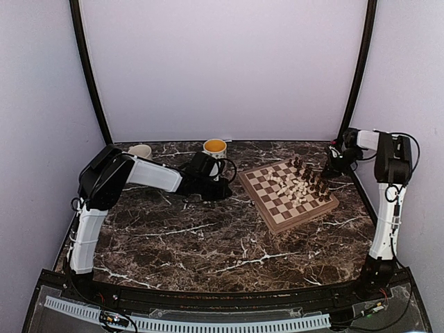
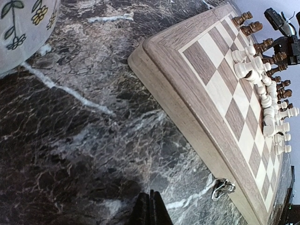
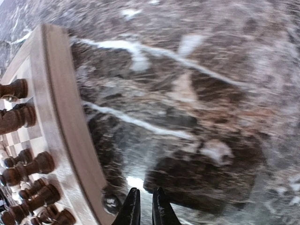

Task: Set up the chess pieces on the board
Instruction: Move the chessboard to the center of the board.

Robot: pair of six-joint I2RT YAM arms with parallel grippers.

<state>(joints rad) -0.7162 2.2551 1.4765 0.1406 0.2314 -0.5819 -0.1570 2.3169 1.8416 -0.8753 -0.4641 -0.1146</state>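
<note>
Setup looks about half done: chess pieces (image 1: 302, 184) sit bunched toward 2 o'clock on the board (image 1: 272, 208), itself at 3 o'clock on the tabletop (image 1: 208, 236), with left pincer (image 2: 150, 196) pressed together, right pincer (image 3: 145, 191) barely parted, both empty.

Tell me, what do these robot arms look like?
Both are slim white tubes linked by chunky black joints: the left arm, the right arm. Thin black cables loop alongside each. Each ends in two narrow black fingers.
</note>
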